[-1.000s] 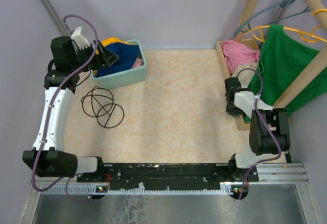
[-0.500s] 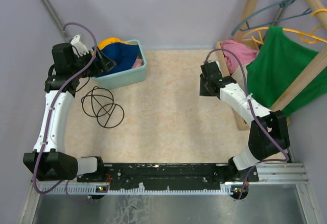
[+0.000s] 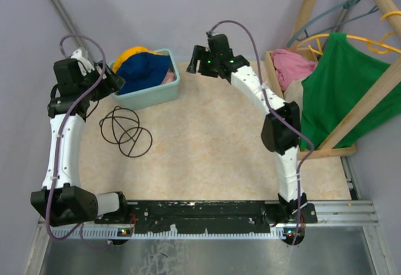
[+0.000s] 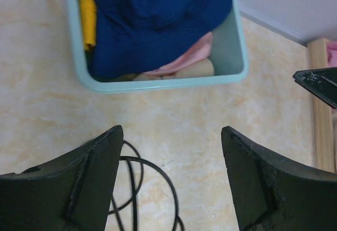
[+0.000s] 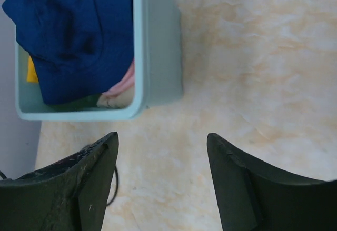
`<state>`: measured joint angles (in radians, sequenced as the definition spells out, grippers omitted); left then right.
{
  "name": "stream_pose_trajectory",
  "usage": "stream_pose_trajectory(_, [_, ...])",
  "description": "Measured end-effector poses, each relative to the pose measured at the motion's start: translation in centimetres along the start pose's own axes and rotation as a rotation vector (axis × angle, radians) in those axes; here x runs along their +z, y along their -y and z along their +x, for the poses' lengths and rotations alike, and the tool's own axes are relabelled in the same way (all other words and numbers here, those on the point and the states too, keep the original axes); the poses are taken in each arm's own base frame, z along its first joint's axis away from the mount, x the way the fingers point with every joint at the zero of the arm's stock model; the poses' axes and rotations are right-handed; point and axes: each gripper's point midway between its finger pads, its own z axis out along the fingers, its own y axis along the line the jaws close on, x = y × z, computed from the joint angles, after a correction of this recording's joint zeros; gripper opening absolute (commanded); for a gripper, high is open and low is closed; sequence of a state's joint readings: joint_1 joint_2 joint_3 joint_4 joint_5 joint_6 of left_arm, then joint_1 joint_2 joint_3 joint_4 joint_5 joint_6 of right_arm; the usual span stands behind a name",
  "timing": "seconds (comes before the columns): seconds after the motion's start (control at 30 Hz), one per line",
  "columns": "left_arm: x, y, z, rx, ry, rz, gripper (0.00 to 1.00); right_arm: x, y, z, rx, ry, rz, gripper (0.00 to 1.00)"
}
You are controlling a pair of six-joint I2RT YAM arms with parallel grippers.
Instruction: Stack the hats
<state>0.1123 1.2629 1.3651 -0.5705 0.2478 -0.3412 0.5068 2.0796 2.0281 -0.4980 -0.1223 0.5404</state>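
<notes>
Hats [image 3: 145,69] in teal bin [image 4: 168,83], navy hat [image 4: 158,20] uppermost (pink [image 4: 192,57], perhaps beige [image 4: 184,72], beneath), both jaws spread, empty

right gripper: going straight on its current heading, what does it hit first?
The right gripper likely meets bare tabletop just short of the teal bin; on a shallower line, the bin's outer wall. Depth unclear.
</notes>
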Motion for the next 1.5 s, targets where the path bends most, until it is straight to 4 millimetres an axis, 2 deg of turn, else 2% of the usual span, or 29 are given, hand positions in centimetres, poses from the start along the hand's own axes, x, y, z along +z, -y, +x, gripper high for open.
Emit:
stream_pose_trajectory(0.17, [-0.4,-4.5,-0.8,-0.051,0.035,-0.127,0.82,5.9,-3.4,2.1,0.011,-0.064,-0.055,0.69])
stream_pose_trajectory(0.27, [0.2,-6.0,-1.0,-0.065,0.037,-0.164,0.82,7.7,-3.8,3.7,0.028,-0.093,-0.058,0.68])
stream_pose_trajectory(0.37, [1.5,-7.3,-0.6,-0.079,0.014,-0.195,0.82,8.3,-3.6,5.0,0.055,-0.116,-0.049,0.68])
stream_pose_trajectory(0.5, [2.9,-8.7,0.1,-0.094,-0.018,-0.226,0.82,9.1,-3.2,5.2,0.095,-0.107,-0.050,0.66])
stream_pose_trajectory(0.6, [3.2,-9.1,0.2,-0.096,-0.019,-0.234,0.82,9.4,-3.5,4.9,0.124,-0.090,-0.066,0.64])
stream_pose_trajectory(0.63, [3.3,-9.2,0.1,-0.095,-0.014,-0.235,0.82,9.5,-3.8,4.5,0.135,-0.078,-0.078,0.62])
stream_pose_trajectory(0.7, [3.5,-9.5,0.3,-0.095,-0.009,-0.241,0.82,9.6,-4.4,4.0,0.152,-0.058,-0.101,0.50])
stream_pose_trajectory(0.73, [3.6,-9.7,0.5,-0.097,-0.010,-0.246,0.82,9.8,-4.7,3.7,0.159,-0.048,-0.114,0.48])
stream_pose_trajectory(0.8, [3.7,-10.3,1.3,-0.104,-0.024,-0.262,0.82,10.2,-5.2,3.3,0.174,-0.029,-0.141,0.49])
stream_pose_trajectory(0.93, [3.9,-11.9,3.7,-0.128,-0.066,-0.297,0.82,11.6,-5.1,3.8,0.208,-0.032,-0.167,0.52])
stream_pose_trajectory(1.0, [3.8,-12.7,5.0,-0.140,-0.092,-0.314,0.82,12.3,-4.8,4.7,0.222,-0.051,-0.165,0.44])
stream_pose_trajectory(1.1, [3.4,-13.4,6.7,-0.155,-0.117,-0.333,0.82,12.9,-4.5,5.4,0.233,-0.069,-0.162,0.17])
stream_pose_trajectory(1.2, [2.9,-13.8,8.0,-0.172,-0.129,-0.340,0.82,13.0,-4.2,4.8,0.222,-0.042,-0.153,0.00])
stream_pose_trajectory(1.37, [2.2,-14.6,9.9,-0.257,-0.101,-0.335,0.79,12.8,-3.1,4.5,0.234,-0.036,-0.152,0.00])
stream_pose_trajectory(1.5, [2.3,-15.8,11.6,-0.338,-0.092,-0.339,0.75,11.8,-1.3,3.9,0.250,-0.031,-0.127,0.00])
